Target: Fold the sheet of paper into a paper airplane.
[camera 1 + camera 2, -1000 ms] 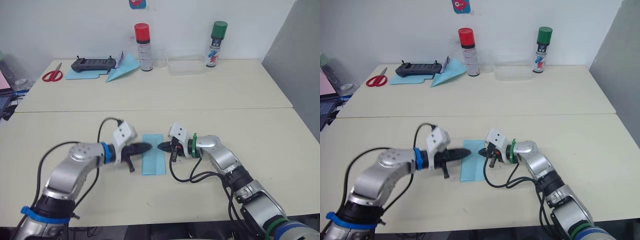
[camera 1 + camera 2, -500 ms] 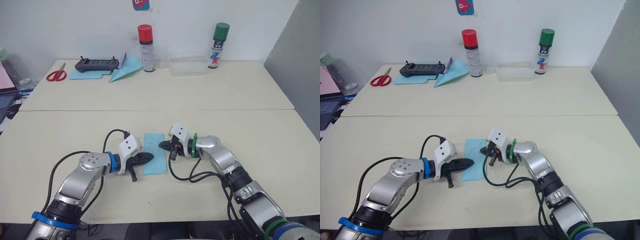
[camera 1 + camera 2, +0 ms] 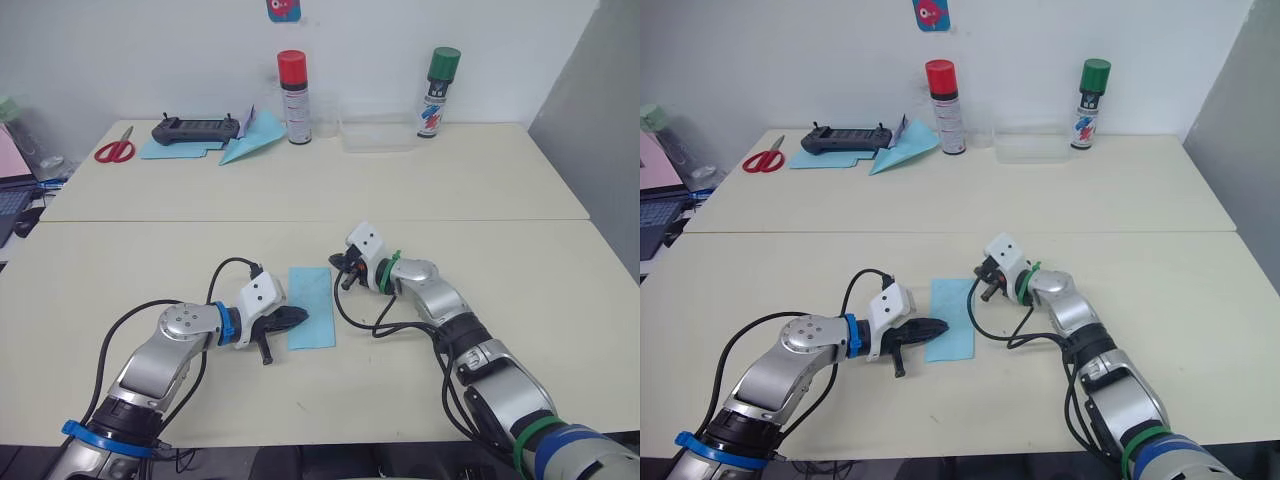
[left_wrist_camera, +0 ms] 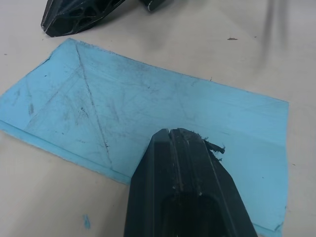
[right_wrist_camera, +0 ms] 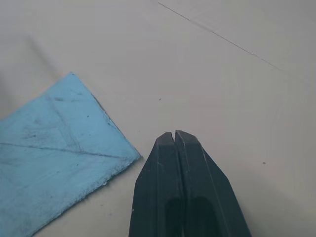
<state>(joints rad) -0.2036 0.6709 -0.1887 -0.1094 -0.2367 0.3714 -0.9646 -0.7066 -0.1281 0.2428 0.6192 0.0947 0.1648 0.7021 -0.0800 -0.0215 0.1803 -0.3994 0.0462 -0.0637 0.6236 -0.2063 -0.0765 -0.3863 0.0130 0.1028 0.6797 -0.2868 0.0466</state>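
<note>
The sheet of paper (image 3: 311, 305) lies folded flat, creased, on the near surface (image 3: 560, 290) between the two arms. The left pincer (image 3: 296, 316), clenched, rests its tip near the middle of the sheet. The right pincer (image 3: 337, 265), also clenched and empty, sits just beside the sheet's far right corner. The labels on the red-capped can (image 3: 293, 84) and the green-capped can (image 3: 436, 79) are too small to read.
</note>
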